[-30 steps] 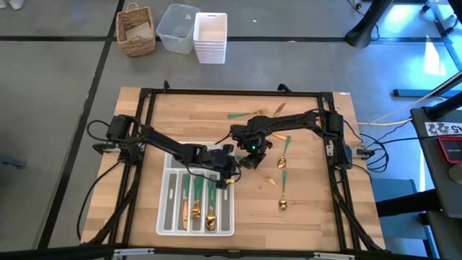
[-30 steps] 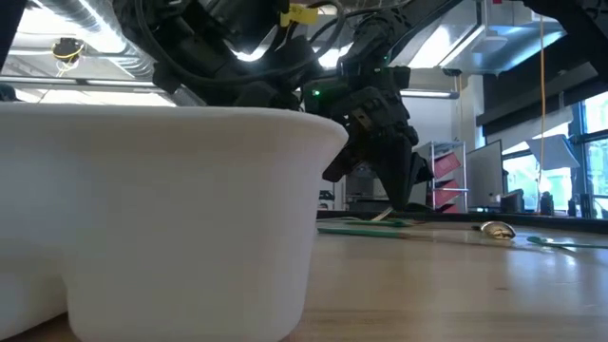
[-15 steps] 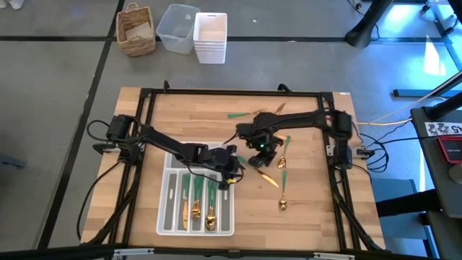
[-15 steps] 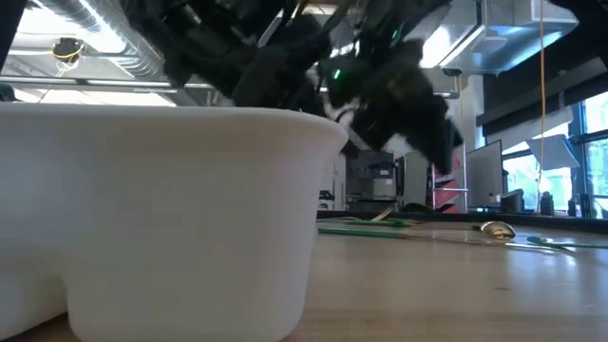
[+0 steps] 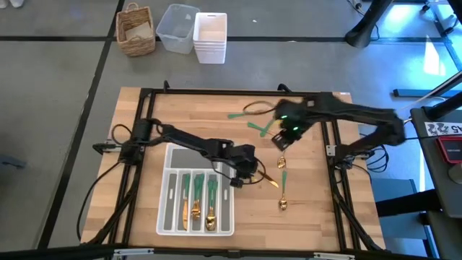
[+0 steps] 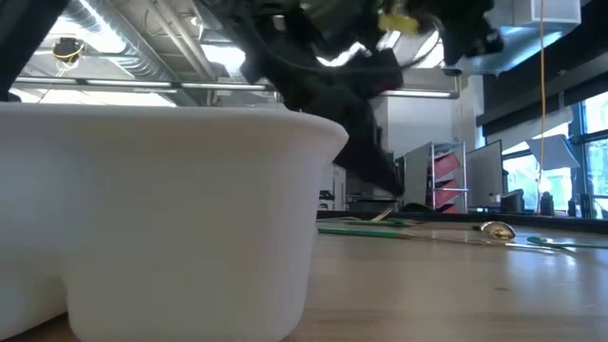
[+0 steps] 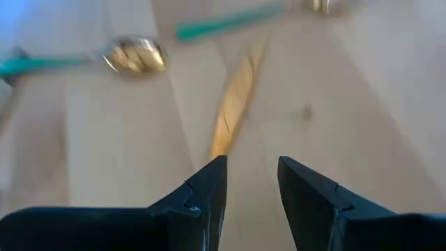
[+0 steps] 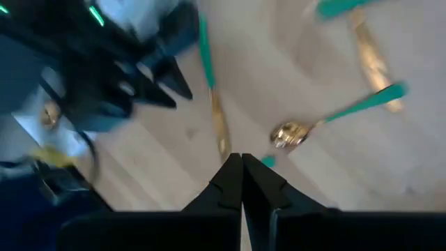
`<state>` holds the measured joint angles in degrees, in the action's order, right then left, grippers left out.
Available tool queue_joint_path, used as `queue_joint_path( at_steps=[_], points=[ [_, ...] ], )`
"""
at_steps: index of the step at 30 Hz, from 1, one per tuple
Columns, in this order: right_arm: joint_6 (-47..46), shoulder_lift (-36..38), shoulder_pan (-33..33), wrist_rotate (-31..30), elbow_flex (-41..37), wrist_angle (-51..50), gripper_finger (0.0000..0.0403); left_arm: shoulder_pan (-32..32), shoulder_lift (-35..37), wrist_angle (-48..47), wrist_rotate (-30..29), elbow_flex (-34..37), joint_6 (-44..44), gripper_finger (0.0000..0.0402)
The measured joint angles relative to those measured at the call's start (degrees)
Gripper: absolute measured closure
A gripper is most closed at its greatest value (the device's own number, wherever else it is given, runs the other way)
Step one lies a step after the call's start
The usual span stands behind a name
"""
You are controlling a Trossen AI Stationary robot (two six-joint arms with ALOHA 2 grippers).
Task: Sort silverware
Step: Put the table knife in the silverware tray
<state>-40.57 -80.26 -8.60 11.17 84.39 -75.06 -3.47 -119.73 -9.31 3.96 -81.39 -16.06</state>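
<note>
Where the high view looks down, no readable writing or brand shows on any item on the bench. Wooden bench [image 5: 180,115] carries a white organizer tray [image 5: 167,209] holding green-handled gold silverware in its slots [image 5: 196,198]. Loose silverware lies right of the tray: a knife [image 5: 268,179], a spoon [image 5: 283,195], a second spoon [image 5: 282,153], further pieces near the far edge [image 5: 249,113]. Left gripper [image 5: 249,165] sits just beside the tray's far right corner, next to the knife. Right gripper [image 5: 283,133] hangs over the loose pieces, well apart from the tray. Off the bench, on the floor: wicker basket [image 5: 136,29], clear tub [image 5: 177,27], white stacked bins [image 5: 211,37].

Low view: tray wall [image 6: 161,218] fills the near field and blocks most of the bench; a spoon bowl [image 6: 497,229] and green handles [image 6: 380,228] lie beyond; dark arm parts hang above.

Left wrist view: the left jaws stand apart, gripping nothing, fingertips [image 7: 212,174] just short of the knife blade [image 7: 237,111]; a spoon bowl [image 7: 135,56] lies beside it, not touching.

Right wrist view: the right jaws are pressed together, empty, with fingers [image 8: 230,178] above a spoon [image 8: 293,132] and a knife [image 8: 217,118]; the left arm [image 8: 104,63] shows beyond.
</note>
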Motion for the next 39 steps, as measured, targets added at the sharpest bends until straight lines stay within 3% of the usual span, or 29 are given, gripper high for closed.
queue_joint_path(
  at_steps=[4,13,39],
  points=[
    [-4.5,7.6,0.0,-6.7,0.0,0.3,0.0398,0.6,-3.8,-9.5,0.1,-6.0,-4.2,0.0279],
    [-5.7,16.1,0.0,-13.6,0.0,0.4,0.0398,2.3,-5.6,-9.3,0.1,-9.9,-5.5,0.0279],
    [-4.0,16.6,0.0,-13.6,0.0,0.0,0.0398,2.8,-10.7,-9.5,1.0,-10.3,-7.7,0.0279]
  ],
)
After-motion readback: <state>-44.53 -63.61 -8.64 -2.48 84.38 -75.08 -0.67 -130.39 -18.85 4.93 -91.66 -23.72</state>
